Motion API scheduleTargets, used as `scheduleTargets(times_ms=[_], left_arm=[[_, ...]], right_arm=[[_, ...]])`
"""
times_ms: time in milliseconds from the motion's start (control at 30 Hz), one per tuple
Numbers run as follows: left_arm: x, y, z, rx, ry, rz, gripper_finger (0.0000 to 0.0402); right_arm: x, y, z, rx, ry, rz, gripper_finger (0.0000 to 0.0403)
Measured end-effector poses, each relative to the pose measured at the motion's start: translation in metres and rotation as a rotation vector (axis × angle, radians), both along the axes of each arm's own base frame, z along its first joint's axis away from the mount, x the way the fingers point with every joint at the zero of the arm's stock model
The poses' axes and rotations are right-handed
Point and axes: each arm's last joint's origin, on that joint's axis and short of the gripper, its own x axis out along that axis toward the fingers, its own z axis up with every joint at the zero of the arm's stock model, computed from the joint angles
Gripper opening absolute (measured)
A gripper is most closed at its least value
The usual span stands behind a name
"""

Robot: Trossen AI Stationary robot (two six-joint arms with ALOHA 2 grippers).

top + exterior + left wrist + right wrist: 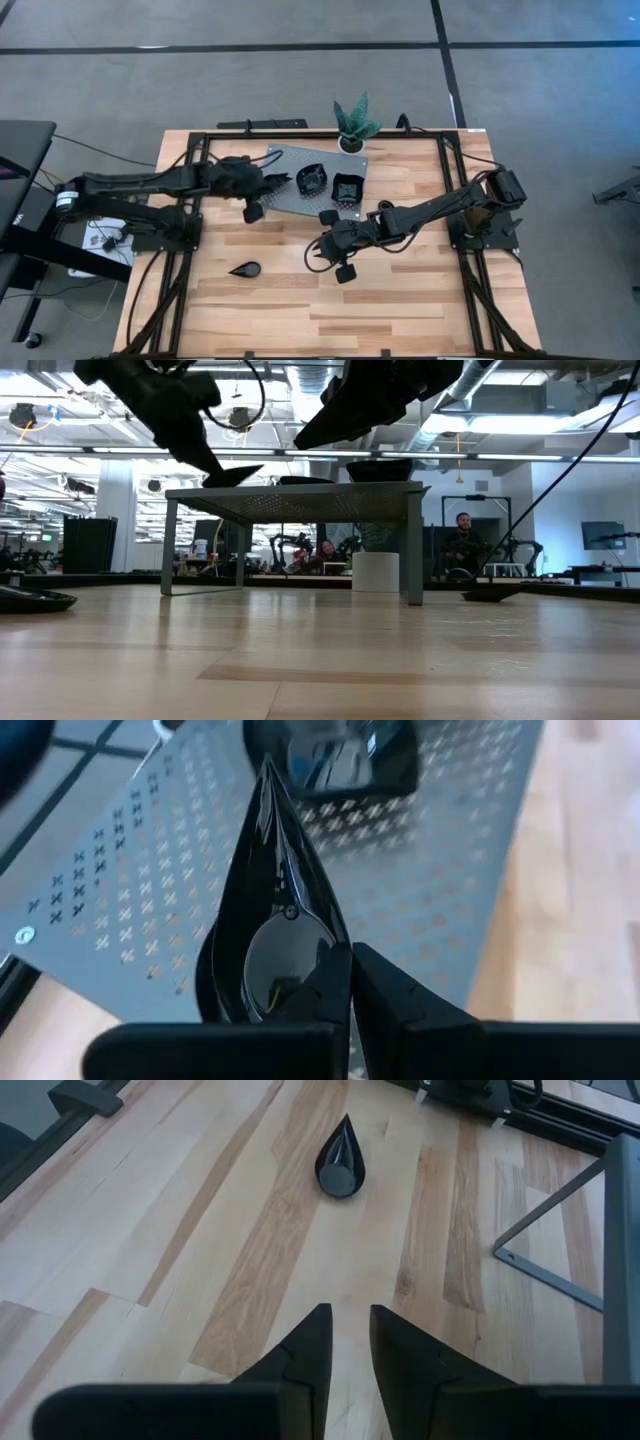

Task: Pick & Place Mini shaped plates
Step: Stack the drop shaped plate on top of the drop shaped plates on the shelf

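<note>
My left gripper (350,982) is shut on a glossy black teardrop plate (265,910), over the left end of the grey perforated stand (290,195). Two black square dishes, or stacks of them (312,178) (347,187), rest on the stand's top. Another teardrop plate (245,269) (340,1165) lies flat on the wooden table. My right gripper (348,1325) hangs above the table's middle, narrowly open and holding nothing. That plate lies well ahead of its fingers. My left gripper pinches the teardrop plate at its rounded end (290,970), one finger over the hollow and the other outside the rim. The plate runs lengthwise away from the fingers. Its tip (268,770) points toward a square dish (340,755). It is held just above the stand's top (235,475).
A small green potted plant (352,125) stands at the stand's far edge. In the low view a dark dish (490,595) lies on the table to the right of the stand's leg (413,550). Bare wood stretches along the near side of the table (400,310).
</note>
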Motion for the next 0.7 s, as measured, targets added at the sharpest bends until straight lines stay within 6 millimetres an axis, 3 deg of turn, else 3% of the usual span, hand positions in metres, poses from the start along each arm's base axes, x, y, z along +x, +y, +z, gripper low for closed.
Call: scheduleTargets(times_ms=[700], left_arm=[[0.002, 0.003, -0.005, 0.116, 0.060, 0.062, 0.0011]], right_arm=[[-0.003, 0.010, 0.000, -0.001, 0.005, 0.027, 0.0065]])
